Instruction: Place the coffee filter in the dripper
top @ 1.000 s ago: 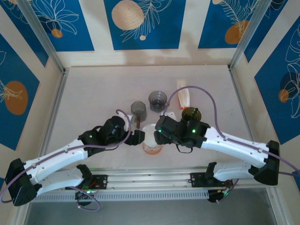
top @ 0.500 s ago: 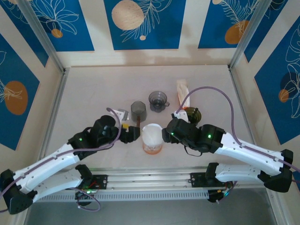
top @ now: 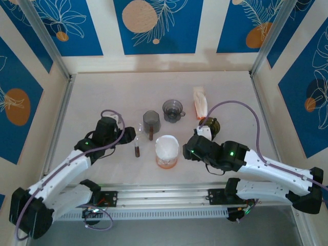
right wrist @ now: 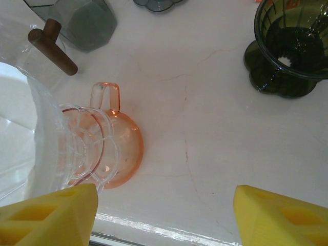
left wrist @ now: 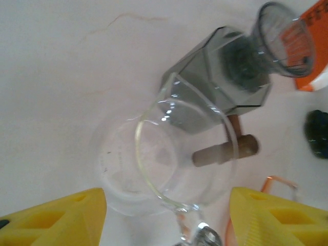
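The white coffee filter [top: 167, 145] sits inside the orange-tinted dripper [top: 166, 162] at the front centre, with no gripper touching it. In the right wrist view the filter [right wrist: 18, 128] is at the left and the dripper's orange base [right wrist: 120, 154] is beside it. My right gripper [top: 188, 149] is just right of the dripper, open [right wrist: 164, 210] over bare table. My left gripper [top: 128, 135] is to the dripper's left, its yellow fingers [left wrist: 56, 218] open on either side of a clear glass dripper [left wrist: 169, 159] without touching it.
The clear glass dripper has a wooden handle [top: 137, 149]. Behind stand a grey dripper [top: 151, 120], a grey cup [top: 172, 109], a dark green dripper [top: 209, 124] and a filter packet [top: 200, 101]. The table's front edge [right wrist: 154, 230] lies close under my right gripper.
Both grippers have drawn back from the orange dripper, left to the left and right to the right, leaving the filter uncovered. The left jaws have narrowed somewhat.
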Controlling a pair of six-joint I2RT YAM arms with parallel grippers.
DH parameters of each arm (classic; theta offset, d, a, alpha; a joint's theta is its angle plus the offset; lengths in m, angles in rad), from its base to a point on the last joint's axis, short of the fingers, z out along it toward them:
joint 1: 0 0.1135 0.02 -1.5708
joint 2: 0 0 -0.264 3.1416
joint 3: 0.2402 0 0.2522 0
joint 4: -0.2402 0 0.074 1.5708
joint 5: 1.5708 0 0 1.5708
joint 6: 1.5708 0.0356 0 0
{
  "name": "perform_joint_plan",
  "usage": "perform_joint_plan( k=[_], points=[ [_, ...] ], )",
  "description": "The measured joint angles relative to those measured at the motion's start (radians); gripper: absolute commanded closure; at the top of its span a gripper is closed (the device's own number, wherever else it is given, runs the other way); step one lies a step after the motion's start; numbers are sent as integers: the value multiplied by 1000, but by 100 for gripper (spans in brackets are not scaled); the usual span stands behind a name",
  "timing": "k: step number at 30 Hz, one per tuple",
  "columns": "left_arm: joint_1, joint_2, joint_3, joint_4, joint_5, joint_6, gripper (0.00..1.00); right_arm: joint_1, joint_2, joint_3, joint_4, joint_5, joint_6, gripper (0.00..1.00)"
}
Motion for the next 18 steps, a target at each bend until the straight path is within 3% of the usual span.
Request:
perform_joint_plan(
  k=[5, 18],
  points=[
    [16, 76, -5, 64, -28, -16, 37, 0, -43, -35, -12, -1, 27, 29],
    [20, 197, 18, 98, -100, -16, 65, -7, -105, -126, -52, -12, 92, 29]
  ],
)
